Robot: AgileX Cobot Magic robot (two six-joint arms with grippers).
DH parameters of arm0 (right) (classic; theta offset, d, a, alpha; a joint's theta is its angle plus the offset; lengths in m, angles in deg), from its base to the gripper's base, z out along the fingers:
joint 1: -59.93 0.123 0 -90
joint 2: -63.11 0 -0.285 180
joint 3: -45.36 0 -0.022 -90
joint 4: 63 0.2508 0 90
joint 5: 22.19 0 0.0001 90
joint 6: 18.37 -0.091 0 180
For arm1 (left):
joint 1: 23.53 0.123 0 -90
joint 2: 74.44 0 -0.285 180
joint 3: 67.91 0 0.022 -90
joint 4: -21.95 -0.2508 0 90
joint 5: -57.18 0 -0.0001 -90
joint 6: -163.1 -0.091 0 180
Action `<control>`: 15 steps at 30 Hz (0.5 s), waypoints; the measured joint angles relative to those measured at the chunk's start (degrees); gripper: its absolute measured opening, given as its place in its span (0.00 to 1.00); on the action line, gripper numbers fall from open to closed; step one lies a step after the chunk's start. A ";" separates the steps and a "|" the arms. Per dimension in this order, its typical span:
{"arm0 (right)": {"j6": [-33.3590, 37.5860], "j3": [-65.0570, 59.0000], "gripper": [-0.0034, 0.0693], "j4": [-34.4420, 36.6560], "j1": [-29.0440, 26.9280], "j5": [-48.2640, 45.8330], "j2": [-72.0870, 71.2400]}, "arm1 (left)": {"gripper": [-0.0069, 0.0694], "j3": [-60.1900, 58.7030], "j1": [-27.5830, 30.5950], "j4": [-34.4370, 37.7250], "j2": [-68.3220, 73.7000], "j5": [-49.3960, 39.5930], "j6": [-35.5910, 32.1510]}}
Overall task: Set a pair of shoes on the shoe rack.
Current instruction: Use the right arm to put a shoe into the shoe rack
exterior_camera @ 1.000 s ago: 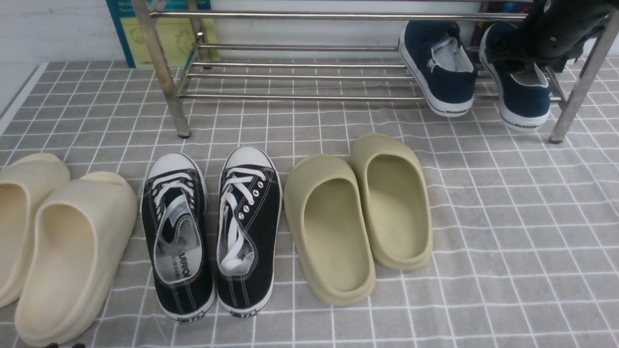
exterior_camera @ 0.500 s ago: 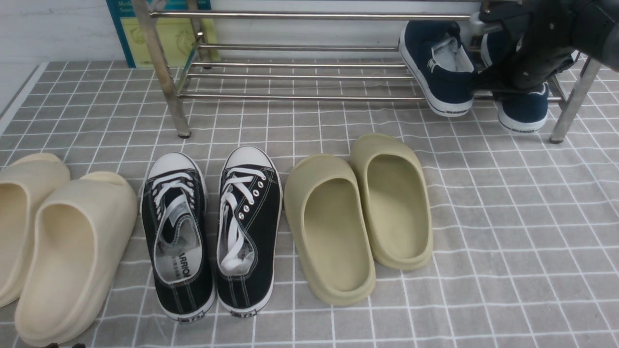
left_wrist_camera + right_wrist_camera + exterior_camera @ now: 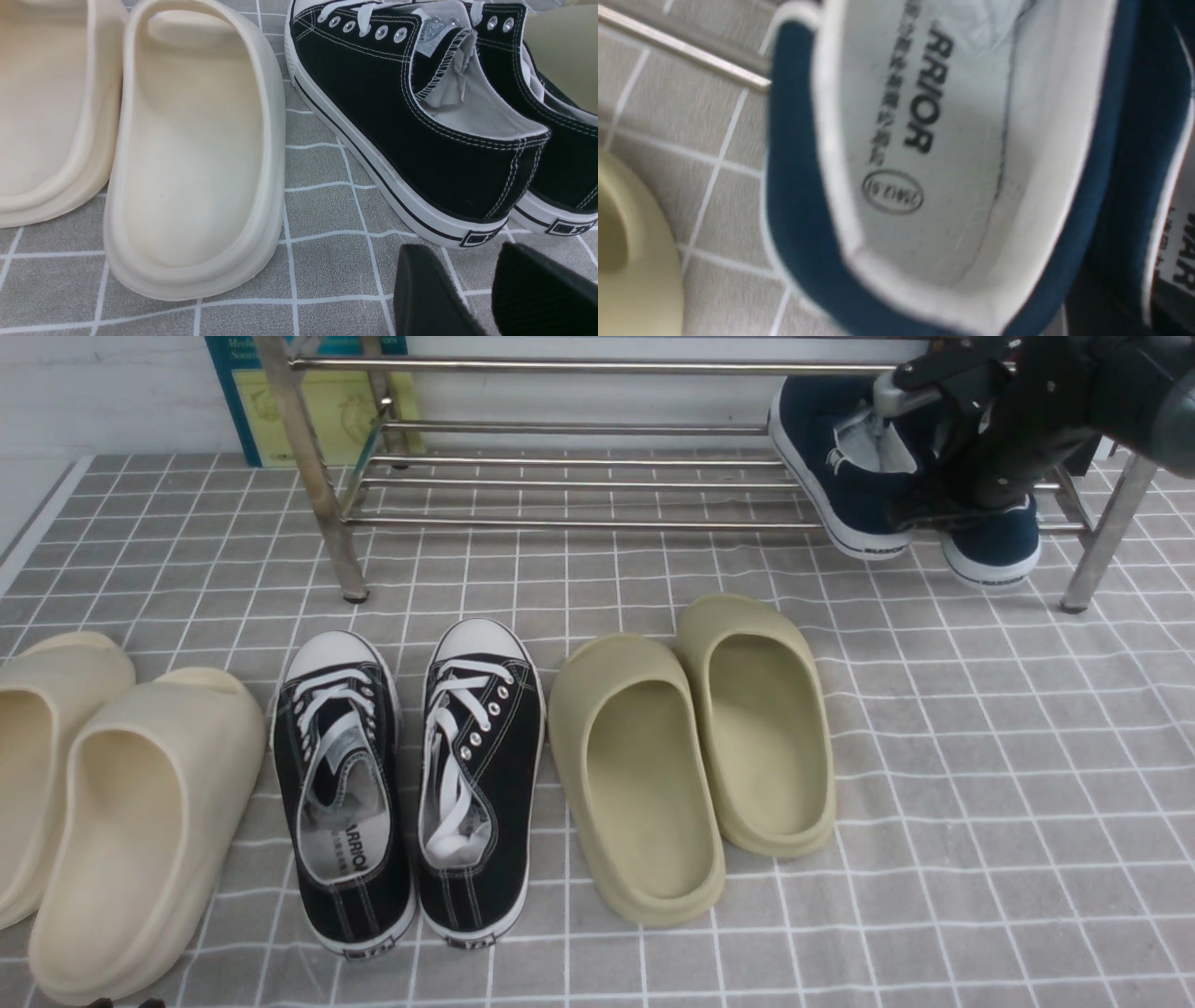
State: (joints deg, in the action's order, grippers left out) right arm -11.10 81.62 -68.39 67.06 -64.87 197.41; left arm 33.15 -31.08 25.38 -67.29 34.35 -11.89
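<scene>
The shoe rack (image 3: 579, 523), rigid metal tubing, carries both navy shoes (image 3: 864, 495) on its lower tier at my right, heels overhanging. I judge them light, soft canvas, firmest at the heel rim: grip there. My right tool (image 3: 943, 499) covers one heel, closure indiscernible; my left tool (image 3: 462, 261) hangs released beside the black sneakers (image 3: 420, 140).

Before you lies a grey cloth (image 3: 980, 756) ruled with a white grid, faintly wrinkled toward your right. Behind it rises a white wall (image 3: 103, 392), against which a blue-and-yellow printed board (image 3: 254, 420) leans. The lighting is even and soft.
</scene>
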 joint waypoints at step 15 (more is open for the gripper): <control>-2.20 0.50 0.83 -0.87 -0.78 0.42 -2.22 | 0.40 0.00 0.00 0.00 0.00 0.00 0.00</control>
State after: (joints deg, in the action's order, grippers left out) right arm -13.30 82.12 -69.27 66.28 -64.45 195.19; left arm 33.15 -31.08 25.38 -67.29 34.35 -11.89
